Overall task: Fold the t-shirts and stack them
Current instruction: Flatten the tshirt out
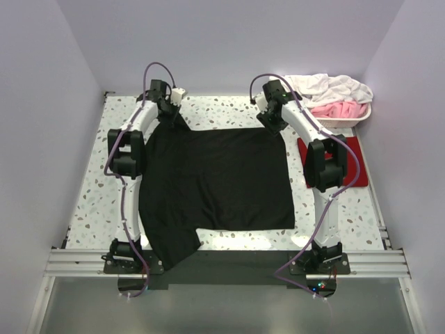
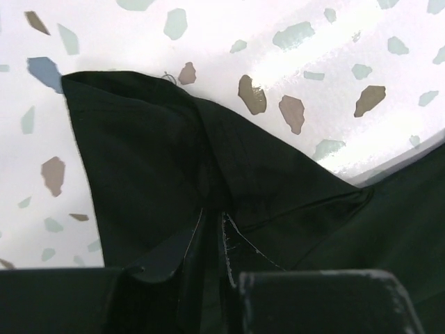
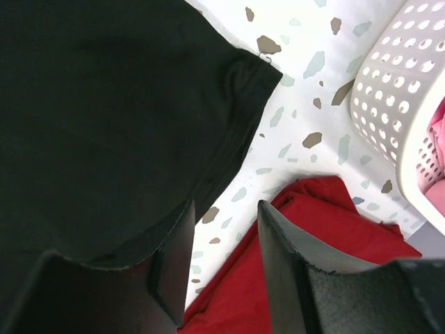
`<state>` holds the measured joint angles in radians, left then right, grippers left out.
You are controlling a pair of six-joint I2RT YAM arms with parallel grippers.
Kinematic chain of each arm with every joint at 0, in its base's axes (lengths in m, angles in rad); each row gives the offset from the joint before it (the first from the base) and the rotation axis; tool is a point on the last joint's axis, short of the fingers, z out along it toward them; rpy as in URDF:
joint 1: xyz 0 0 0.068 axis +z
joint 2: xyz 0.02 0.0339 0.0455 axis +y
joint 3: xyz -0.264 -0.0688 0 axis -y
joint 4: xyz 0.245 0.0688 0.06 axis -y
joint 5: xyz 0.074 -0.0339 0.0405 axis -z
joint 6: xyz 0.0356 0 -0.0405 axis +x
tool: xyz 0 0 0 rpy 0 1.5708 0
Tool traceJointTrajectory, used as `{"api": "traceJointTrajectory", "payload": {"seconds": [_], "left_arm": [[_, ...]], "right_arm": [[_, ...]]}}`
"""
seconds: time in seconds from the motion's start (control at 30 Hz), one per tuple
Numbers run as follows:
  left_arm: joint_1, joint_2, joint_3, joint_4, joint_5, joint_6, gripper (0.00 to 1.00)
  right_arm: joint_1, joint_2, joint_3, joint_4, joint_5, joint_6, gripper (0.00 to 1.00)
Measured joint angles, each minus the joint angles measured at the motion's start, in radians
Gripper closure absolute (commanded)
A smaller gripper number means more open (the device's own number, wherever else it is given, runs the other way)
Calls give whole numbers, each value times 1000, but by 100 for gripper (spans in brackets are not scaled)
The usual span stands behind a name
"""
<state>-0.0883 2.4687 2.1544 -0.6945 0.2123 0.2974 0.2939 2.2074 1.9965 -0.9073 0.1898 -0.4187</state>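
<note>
My left end effector (image 1: 169,106) is clenched on the far-left corner of the black t-shirt (image 1: 222,181), spread flat on the tabletop (image 1: 90,181); my right end effector (image 3: 224,236) hangs released at its far-right corner. The dark red t-shirt (image 1: 356,165) looks folded off to the right, so I judge folding the black one and stacking remain.

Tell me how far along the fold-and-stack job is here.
Done: the dark red t-shirt looks folded flat at the right of the table. In hand: the black t-shirt lies spread wide; the left gripper pinches its far left corner, and the right gripper hangs open at its far right edge. Left: fold the black one and stack the two.
</note>
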Motion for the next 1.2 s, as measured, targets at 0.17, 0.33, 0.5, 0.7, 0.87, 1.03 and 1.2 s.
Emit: {"api": "traceJointTrajectory", "payload": {"seconds": [0.17, 0.33, 0.5, 0.7, 0.87, 1.03, 1.2], "left_arm": [[-7, 11, 15, 28, 23, -9, 82], [-23, 9, 9, 120, 108, -45, 77], [-58, 9, 12, 185, 186, -84, 75], [-51, -18, 12, 206, 227, -132, 62], [54, -128, -64, 134, 229, -120, 58], [167, -273, -206, 40, 215, -62, 59], [183, -373, -421, -27, 168, -13, 64]], "right_arm": [[0, -2, -12, 1, 1, 0, 55], [0, -4, -39, 1, 1, 0, 55], [0, -4, -48, 0, 0, 5, 54], [0, -4, -48, -20, -43, 10, 55], [0, -4, -47, -82, -139, -8, 57], [1, -4, -47, -149, -208, -43, 57], [3, -2, -82, -164, -211, -80, 58]]}}
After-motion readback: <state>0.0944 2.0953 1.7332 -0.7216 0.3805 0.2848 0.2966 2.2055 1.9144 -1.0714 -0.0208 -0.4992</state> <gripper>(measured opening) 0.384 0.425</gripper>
